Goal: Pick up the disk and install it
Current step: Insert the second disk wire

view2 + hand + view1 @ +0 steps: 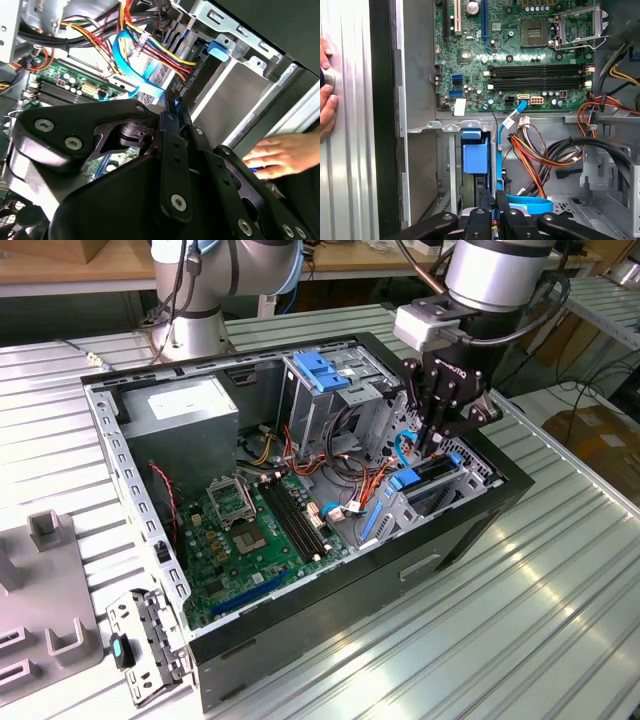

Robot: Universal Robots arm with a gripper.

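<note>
Exterior view, left to right. A loose metal bracket [140, 645] lies on the ribbed metal desk [520, 620], at approx. 8 o'clock from an open PC case [300, 610] that rests on its side so its inside faces up for access.

Inside the case:
- A grey power box [190, 410] sits at 11 o'clock.
- The green circuit board [250, 530] lies flat at 7 o'clock.
- A drive cage w/ blue top [325, 375] stands at 12 o'clock.
- Coloured cables [340, 480] run between them near the centre.

At 3 o'clock the robot's black hand [432, 435] points straight down into the case's drive bay [440, 495]. Its fingers [482, 222] are drawn narrow, almost touching. Whether something thin is pinched between them can't be told.

The disk [436, 470] appears to stand on edge in that bay right under the fingertips, w/ blue plastic at both ends. It's prob. part-seated, with the hand held vertical to press along the slot.

In both wrist views a person's fingers [325, 107] [272, 150] rest on the desk just outside the case wall, apart from the robot's hand. They're poss. there to steady the case.
</note>
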